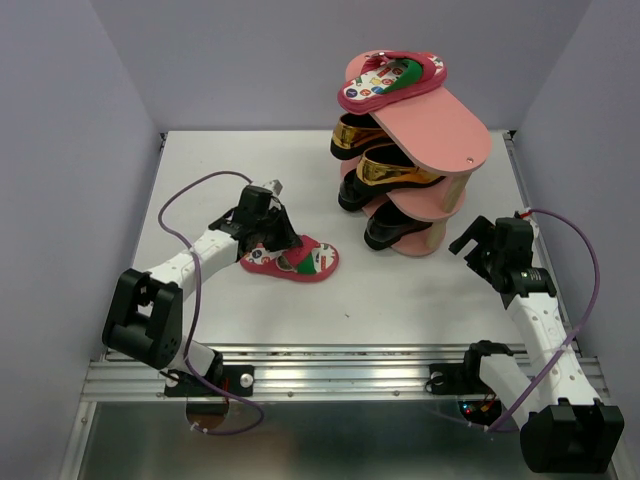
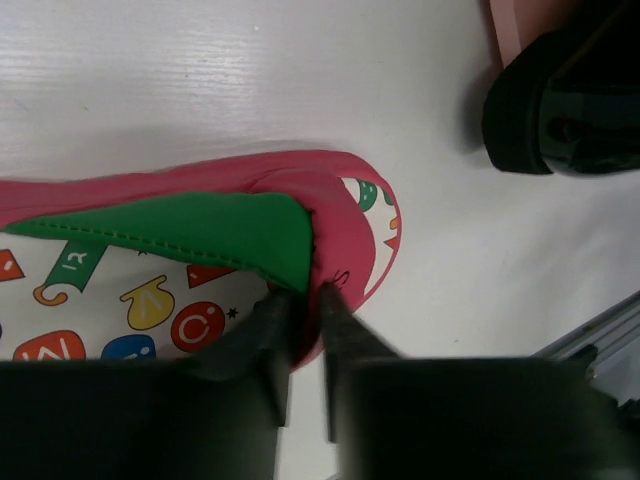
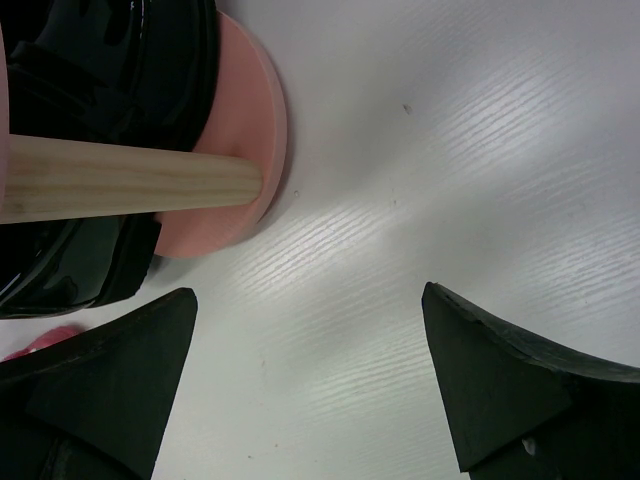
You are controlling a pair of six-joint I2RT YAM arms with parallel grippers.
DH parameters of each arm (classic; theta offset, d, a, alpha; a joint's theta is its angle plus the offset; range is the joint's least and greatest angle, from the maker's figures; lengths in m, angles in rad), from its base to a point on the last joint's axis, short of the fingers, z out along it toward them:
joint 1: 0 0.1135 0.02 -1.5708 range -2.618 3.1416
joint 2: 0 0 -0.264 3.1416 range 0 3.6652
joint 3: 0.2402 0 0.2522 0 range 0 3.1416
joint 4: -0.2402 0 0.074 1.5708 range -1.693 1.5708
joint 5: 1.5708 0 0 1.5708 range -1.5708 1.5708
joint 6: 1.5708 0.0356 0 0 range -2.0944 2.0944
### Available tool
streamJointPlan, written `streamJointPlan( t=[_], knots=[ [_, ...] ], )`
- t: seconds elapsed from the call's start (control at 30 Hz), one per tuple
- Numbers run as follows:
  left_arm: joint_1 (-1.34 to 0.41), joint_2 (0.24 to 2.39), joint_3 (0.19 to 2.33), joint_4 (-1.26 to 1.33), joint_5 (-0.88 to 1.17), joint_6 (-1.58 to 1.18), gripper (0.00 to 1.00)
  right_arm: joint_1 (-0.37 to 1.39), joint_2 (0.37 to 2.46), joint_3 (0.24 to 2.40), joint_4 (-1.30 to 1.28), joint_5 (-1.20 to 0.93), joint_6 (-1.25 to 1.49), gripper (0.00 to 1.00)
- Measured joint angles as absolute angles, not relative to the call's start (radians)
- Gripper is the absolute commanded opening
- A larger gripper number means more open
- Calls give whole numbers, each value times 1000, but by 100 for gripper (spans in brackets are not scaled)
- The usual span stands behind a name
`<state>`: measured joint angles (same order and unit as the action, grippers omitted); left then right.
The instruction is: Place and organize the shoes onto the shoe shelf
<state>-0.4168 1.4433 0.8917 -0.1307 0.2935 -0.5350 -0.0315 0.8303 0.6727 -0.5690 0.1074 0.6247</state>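
**Entry: pink flip-flop [image 1: 300, 262] [image 2: 150, 300], last shoe off the rack**

- Location: flat on the bench [image 1: 400, 295], sole down, directly beneath the left pincer [image 1: 281, 243] [image 2: 303, 300]. One rounded end just ahead of the fingertips, the rest running off to the pincer's side.
- Left pincer: clenched, fingers nearly together on the pink rim where the green strap [image 2: 200, 230] meets the sole. Probably a real bite rather than a graze, though the wrist view hides how deep it goes.
- Right pincer [image 1: 466, 243] [image 3: 308, 295]: released, fingers spread wide, nothing between them, hanging over bare bench beside the base board of the shoe shelf [image 1: 440, 125] [image 3: 245, 130].
- Shelf contents, well ahead of the left pincer: second flip-flop [image 1: 390, 80] on the top tier, with bare board beside it; gold loafers [image 1: 395, 168] in the middle; black loafers [image 1: 395, 228] [image 2: 560, 100] at the bottom.
- Handling, judged: light, soft foam, bendy along its length. Likely to droop or swing if held by one edge. Matte surface, little risk of slipping. Not fragile.
- Where to hold: across the rim at the strap root, as now, or on the strap itself. Best lifted slowly and kept level, then laid beside its mate on the top tier.
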Motion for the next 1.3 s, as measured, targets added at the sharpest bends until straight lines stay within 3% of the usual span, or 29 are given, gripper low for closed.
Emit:
streamJointPlan(
  t=[0.43,0.47,0.5,0.53,0.57,0.63,0.77,0.87,0.93,1.2,1.27,1.3],
  knots=[
    [-336,1368,892,-132,59,-739,2,-31,830,673,-569,107,625,100],
    [-327,1364,892,-131,35,-763,11,-31,830,673,-569,107,625,100],
    [-319,1361,892,-129,19,-782,41,-31,830,673,-569,107,625,100],
    [-307,1361,892,-126,13,-802,57,-31,830,673,-569,107,625,100],
    [-299,1361,892,-123,9,-812,81,-31,830,673,-569,107,624,100],
    [-290,1361,892,-110,11,-831,89,-31,828,673,-569,107,624,100],
    [-288,1360,892,-82,51,-818,88,-31,825,673,-569,107,624,100],
    [-289,1343,892,-84,59,-765,78,-31,825,673,-569,107,624,100],
    [-289,1308,892,-101,36,-699,76,-31,825,673,-569,107,624,100],
    [-286,1286,900,-216,-12,-457,91,-31,828,672,-568,103,624,100],
    [-286,1321,897,-219,33,-435,85,-31,831,672,-568,102,625,100],
    [-286,1348,890,-215,73,-424,71,-31,831,672,-568,102,625,100]
  ],
)
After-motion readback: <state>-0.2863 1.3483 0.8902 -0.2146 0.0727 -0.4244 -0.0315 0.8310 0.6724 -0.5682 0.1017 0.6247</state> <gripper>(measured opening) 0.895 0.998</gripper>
